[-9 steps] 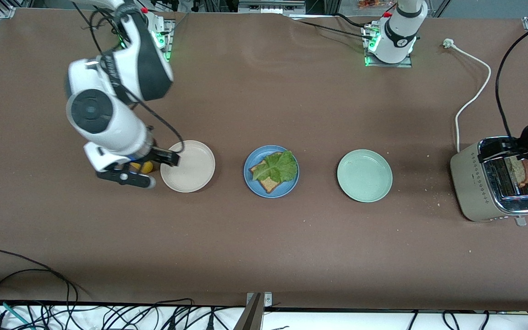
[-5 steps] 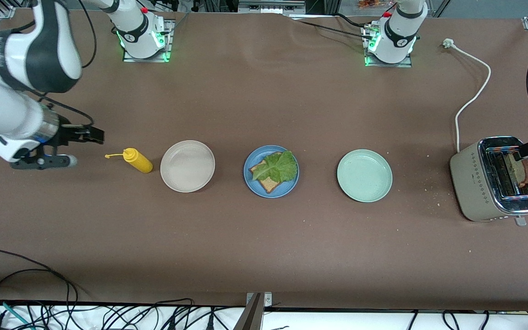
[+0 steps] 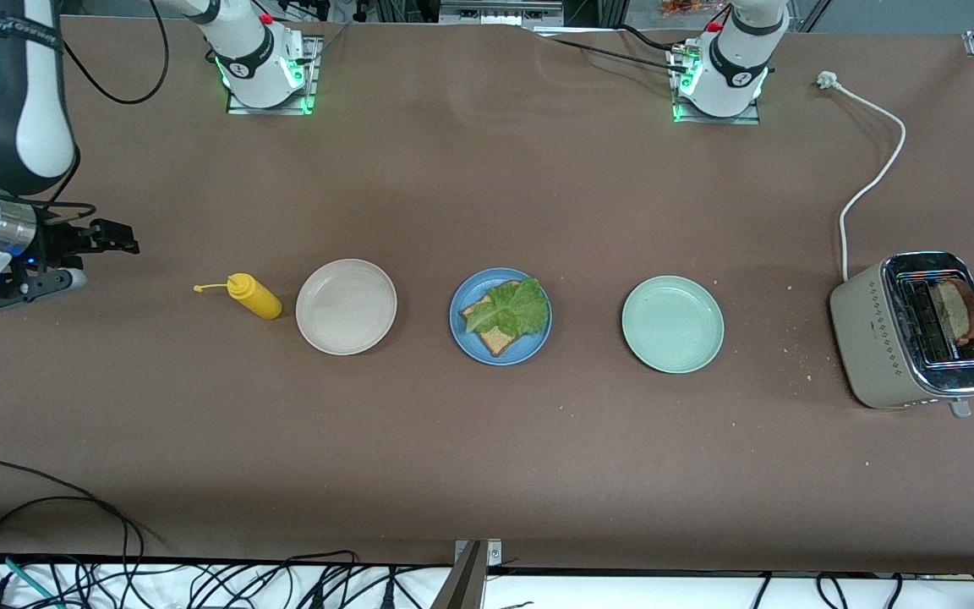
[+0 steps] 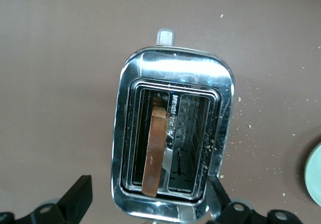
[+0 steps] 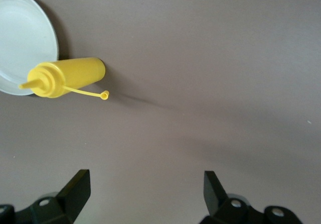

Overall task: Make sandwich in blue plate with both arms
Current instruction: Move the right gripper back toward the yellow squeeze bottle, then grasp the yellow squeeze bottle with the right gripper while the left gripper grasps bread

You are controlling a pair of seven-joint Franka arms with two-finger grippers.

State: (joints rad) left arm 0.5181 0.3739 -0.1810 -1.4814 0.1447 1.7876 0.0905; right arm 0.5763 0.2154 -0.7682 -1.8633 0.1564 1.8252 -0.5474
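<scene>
- Right gripper [image 5: 145,194]: jaws spread wide with nothing between them, hanging over bare table at the right arm's end, near the mustard bottle [image 3: 252,296] but well clear of it.
- Left gripper [image 4: 150,204]: jaws wide too, empty, hovering right over the toaster [image 3: 918,330] at the left arm's end of the table. In the front view it's almost out of frame.
- Toaster has one bread slice [image 4: 154,151] standing on edge in a slot; the other slot looks empty.
- Blue plate [image 3: 463,330] sits mid-table with a bread slice and a lettuce leaf [image 3: 508,309] on top, no top slice on it.
- Cream plate [image 3: 347,306] is beside it toward the right arm's end, just beside the mustard bottle.
- Mint plate [image 3: 672,324] is on the toaster's side.
- A few crumbs lie scattered near the toaster.
</scene>
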